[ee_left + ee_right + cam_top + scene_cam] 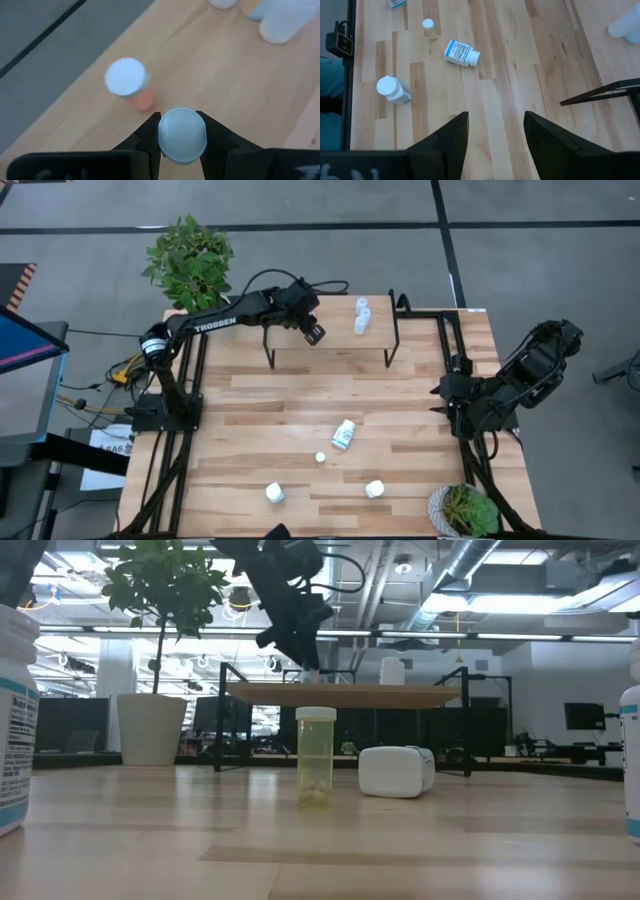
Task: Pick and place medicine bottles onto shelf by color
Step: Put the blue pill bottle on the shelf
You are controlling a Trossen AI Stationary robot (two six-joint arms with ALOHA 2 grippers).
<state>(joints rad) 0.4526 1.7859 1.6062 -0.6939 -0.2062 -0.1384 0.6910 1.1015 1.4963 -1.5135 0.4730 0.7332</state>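
Left gripper [181, 137] over shelf [300, 358], fingers closed around a light-blue-capped bottle [182, 135], just beside an orange bottle [129, 85]. Other bottles [361, 315] at shelf's right end. Right gripper [495, 131] parked at table's right edge, fingers spread, empty.

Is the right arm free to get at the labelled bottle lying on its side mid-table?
Probably yes: the right end effector is open and empty, and bare table lies between it and the lying bottle. The left end effector is over the shelf.

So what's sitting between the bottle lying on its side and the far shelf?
Only bare table planks: in the high view nothing stands between the tipped bottle and the shelf.
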